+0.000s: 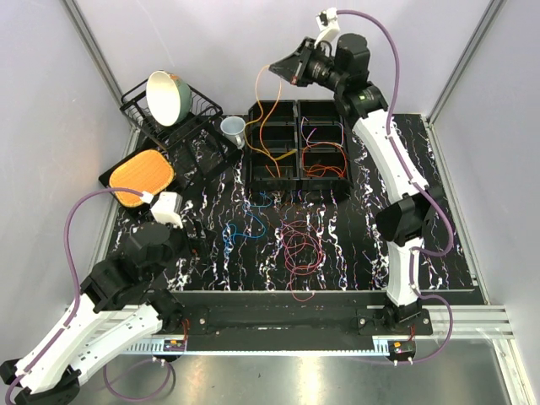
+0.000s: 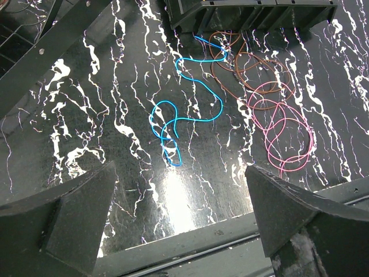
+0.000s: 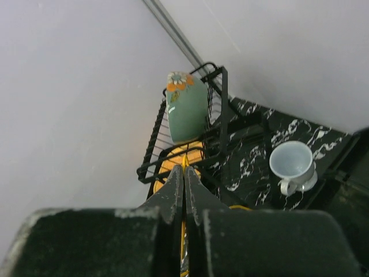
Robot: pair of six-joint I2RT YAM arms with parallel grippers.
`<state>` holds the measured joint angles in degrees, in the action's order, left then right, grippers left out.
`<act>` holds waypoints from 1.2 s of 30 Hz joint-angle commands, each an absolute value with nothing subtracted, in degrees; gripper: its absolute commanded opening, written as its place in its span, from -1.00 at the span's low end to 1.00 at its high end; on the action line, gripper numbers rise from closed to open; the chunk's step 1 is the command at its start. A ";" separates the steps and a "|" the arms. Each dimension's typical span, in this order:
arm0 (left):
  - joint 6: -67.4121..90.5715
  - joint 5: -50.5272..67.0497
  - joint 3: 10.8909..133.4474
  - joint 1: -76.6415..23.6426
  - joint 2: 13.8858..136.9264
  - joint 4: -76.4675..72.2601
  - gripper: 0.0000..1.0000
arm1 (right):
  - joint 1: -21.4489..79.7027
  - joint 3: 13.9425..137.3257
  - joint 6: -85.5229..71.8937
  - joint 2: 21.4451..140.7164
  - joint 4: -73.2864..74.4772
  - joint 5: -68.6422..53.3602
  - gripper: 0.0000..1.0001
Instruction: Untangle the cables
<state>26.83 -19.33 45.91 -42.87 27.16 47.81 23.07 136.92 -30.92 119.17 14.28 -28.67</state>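
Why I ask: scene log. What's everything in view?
Thin orange cables: several, orange, left bin.
Thin red cables: several, red, right bin.
Thin blue cable: one, blue, tabletop.
Thin maroon cables: tangle, uncountable, tabletop.
Black plastic bins: two, black, back centre.
Black wire rack: one, black, back left.
Green ceramic bowl: one, green, in rack.
White cup: one, white, beside rack.
Orange oval plate: one, orange, left edge.
Black marbled table: one, black, underneath.
Left tool: one, black, open above tabletop.
Right tool: one, black, shut on orange cable.

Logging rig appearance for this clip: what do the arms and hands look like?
Both arms have white links, as on the left arm and right arm, with black joints. A mauve hose loops along each. The left hand and right hand have matte black, wedge-shaped fingers.
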 commanded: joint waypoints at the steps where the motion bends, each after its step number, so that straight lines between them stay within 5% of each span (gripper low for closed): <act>1: 26.10 -20.13 46.49 -42.63 27.42 45.00 0.94 | 22.94 134.22 -34.01 119.36 8.97 -30.68 -1.00; 14: 26.10 -19.95 46.49 -42.28 27.77 44.91 0.94 | 22.94 117.17 -35.59 116.28 0.45 -28.91 -1.00; 36: 26.02 -19.86 46.41 -41.66 28.30 44.82 0.92 | 26.02 113.39 -41.23 120.59 -9.14 -28.31 -1.00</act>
